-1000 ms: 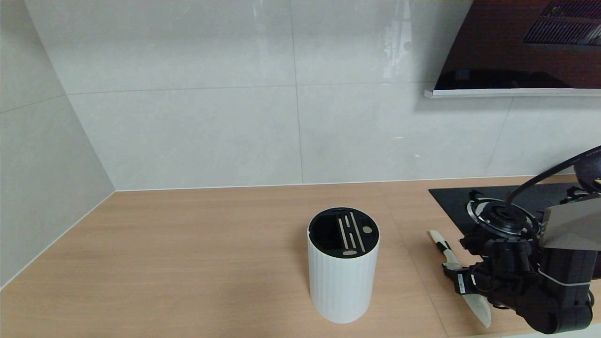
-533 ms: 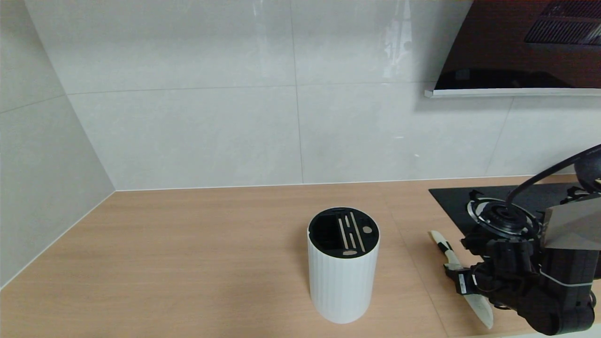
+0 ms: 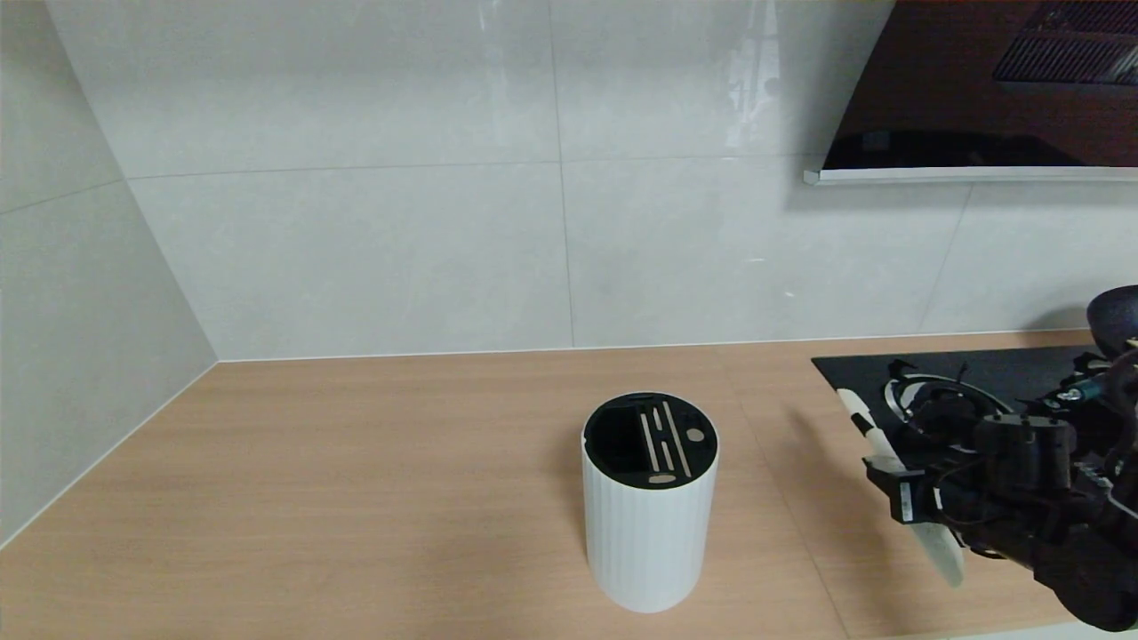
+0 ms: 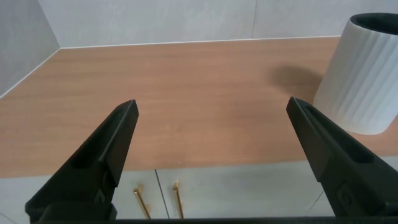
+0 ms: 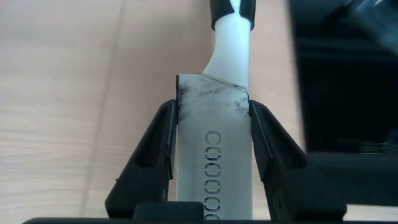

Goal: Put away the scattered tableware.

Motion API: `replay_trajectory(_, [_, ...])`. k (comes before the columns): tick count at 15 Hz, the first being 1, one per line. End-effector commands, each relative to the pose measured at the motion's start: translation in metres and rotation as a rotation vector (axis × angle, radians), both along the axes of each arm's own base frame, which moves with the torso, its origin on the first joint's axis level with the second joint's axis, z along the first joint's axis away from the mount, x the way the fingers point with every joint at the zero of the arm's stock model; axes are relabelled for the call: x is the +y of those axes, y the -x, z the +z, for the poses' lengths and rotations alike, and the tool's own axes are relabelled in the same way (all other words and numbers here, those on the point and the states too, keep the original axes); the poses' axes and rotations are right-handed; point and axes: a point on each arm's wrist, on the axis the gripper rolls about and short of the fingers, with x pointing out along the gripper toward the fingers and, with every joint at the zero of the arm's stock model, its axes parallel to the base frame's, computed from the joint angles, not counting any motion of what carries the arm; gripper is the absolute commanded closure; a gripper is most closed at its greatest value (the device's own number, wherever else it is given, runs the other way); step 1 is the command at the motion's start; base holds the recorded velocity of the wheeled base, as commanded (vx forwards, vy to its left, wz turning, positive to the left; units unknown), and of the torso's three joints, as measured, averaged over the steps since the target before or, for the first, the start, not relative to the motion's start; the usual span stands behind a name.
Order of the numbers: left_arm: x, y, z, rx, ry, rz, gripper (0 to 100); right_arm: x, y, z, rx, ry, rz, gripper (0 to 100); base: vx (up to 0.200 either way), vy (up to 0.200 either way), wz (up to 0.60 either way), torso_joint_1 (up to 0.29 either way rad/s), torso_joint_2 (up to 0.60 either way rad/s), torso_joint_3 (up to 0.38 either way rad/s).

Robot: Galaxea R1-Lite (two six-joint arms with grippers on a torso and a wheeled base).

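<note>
Knife (image 3: 874, 437) in transit, as I read it from my remote station: the right gripper (image 3: 916, 502) is closed on the white blade just below the black-banded handle, beside the hob (image 3: 853, 373), and the knife appears to hang clear of the counter (image 3: 356, 480). In the right wrist view the 2 fingers (image 5: 158, 149) bear on the narrow edges of the blade (image 5: 214, 143) rather than on its flat faces. I judge this a thin contact, so a quick swing could let the blade pivot or slide out. The handle projects toward the back wall and could catch the burner ring if I turn the wrist carelessly. The holder (image 3: 650, 507) stands upright and well apart from the knife, its black top cut with narrow slots (image 3: 665, 436). A slightly skewed approach would land the tip on that top instead of in a slot. Since the holder is tall and looks unfixed, such a push might shove or topple it. The left gripper (image 4: 211, 109) is spread wide at the counter's front edge, near the holder (image 4: 364, 74) but not touching it, so nothing steadies it.
</note>
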Motion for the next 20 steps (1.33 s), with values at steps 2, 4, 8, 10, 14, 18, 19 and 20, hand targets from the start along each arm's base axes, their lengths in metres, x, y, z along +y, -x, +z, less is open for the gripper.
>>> replay_trajectory(2, [0.001,0.017,0.058,-0.159,0.011,-0.002,0,0.014,0.018,0.061,-0.184,-0.01,0.043,100,0.0,0.0,0.0,0.0,0.0,0.0])
replay_trajectory(4, [-0.001,0.014,0.105,-0.045,-0.024,-0.163,0,0.033,0.018,0.093,-0.263,-0.009,0.071,100,0.0,0.0,0.0,0.0,0.0,0.0])
replay_trajectory(8, [-0.007,-0.043,0.186,0.061,-0.029,-0.309,0,0.062,0.048,0.151,-0.288,-0.024,0.187,100,0.0,0.0,0.0,0.0,0.0,0.0])
replay_trajectory(10, [-0.009,-0.072,0.189,0.149,-0.019,-0.327,0,0.077,0.059,0.167,-0.326,-0.046,0.259,100,0.0,0.0,0.0,0.0,0.0,0.0])
replay_trajectory(14, [-0.033,-0.138,0.183,0.286,0.086,-0.486,0,0.107,0.086,0.189,-0.335,-0.07,0.397,100,0.0,0.0,0.0,0.0,0.0,0.0])
replay_trajectory(18, [-0.088,-0.161,0.177,0.459,0.424,-0.862,0,0.134,0.131,0.201,-0.297,-0.098,0.59,100,0.0,0.0,0.0,0.0,0.0,0.0])
replay_trajectory(19, [-0.096,-0.173,0.177,0.469,0.478,-0.897,0,0.137,0.133,0.202,-0.287,-0.127,0.599,100,0.0,0.0,0.0,0.0,0.0,0.0])
replay_trajectory(20, [-0.105,-0.186,0.175,0.462,0.486,-0.923,0,0.141,0.135,0.203,-0.276,-0.161,0.606,100,0.0,0.0,0.0,0.0,0.0,0.0])
